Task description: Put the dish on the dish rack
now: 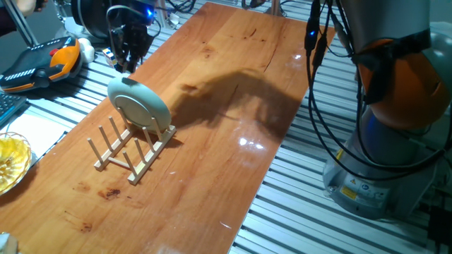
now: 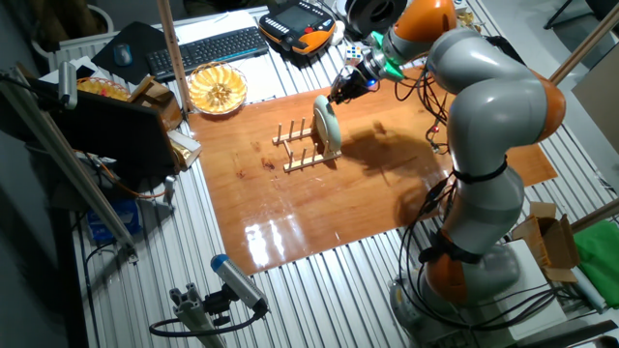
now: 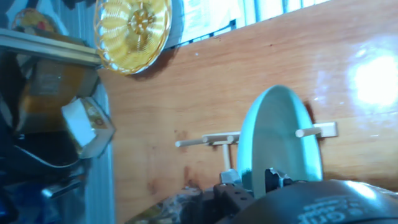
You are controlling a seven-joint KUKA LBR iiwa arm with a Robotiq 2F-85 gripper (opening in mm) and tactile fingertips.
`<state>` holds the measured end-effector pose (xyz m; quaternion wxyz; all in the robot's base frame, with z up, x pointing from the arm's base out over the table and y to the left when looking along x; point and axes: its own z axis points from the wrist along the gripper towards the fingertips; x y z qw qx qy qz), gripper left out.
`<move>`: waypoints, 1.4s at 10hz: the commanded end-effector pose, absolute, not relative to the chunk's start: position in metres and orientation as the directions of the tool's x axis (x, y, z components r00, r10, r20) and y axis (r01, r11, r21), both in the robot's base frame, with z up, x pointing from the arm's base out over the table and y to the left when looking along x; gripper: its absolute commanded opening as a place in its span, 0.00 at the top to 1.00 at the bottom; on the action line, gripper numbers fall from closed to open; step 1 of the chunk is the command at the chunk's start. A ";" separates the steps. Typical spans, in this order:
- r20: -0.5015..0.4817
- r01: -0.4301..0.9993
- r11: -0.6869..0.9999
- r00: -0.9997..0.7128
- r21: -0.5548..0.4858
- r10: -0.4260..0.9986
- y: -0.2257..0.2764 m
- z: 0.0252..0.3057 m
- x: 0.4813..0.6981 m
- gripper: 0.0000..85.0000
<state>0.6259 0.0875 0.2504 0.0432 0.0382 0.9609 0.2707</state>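
The round, shallow, pale mint-green glossy dish [image 1: 139, 104] is seen standing on edge in the small light-wood dish rack [image 1: 131, 150], leaned between the upright dowel pegs at the rack's end nearest the black two-finger gripper [image 1: 128, 62]. In one fixed view the gripper is seen just above the dish's top rim; whether the fingers are apart or together cannot be told there. In the other fixed view the gripper [image 2: 345, 88] is shown close beside the upper edge of the dish [image 2: 327, 126], with the rack [image 2: 305, 146] below, and contact cannot be judged. In the hand view the dish [image 3: 281, 144] is seen edge-on to face-on, with pegs of the rack [image 3: 219, 139] to either side; the dark gripper body fills the lower edge and the fingertips are not made out.

One dish and one rack are counted. One yellow translucent ribbed bowl [image 2: 217, 88] is seen off the board's far corner; in one fixed view only part of it [image 1: 11, 163] shows at the left edge.

The rack is set toward one long edge of the reddish-brown wooden tabletop [image 1: 233, 106]. A black keyboard [image 2: 208, 46] and an orange-and-black handheld pendant [image 1: 39, 62] lie beyond the board on the slatted aluminium surface.
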 end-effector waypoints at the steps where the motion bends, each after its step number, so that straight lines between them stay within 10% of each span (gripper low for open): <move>1: -0.079 0.041 0.876 -0.993 0.481 0.090 0.086 0.256 0.625 0.64; 4: -0.096 0.081 0.932 -0.988 0.354 0.122 0.086 0.282 0.618 0.69; 7: -0.119 0.067 0.968 -0.988 0.240 0.098 0.086 0.294 0.615 0.99; 14: -0.098 0.083 0.995 -0.991 0.048 0.088 0.055 0.282 0.592 0.99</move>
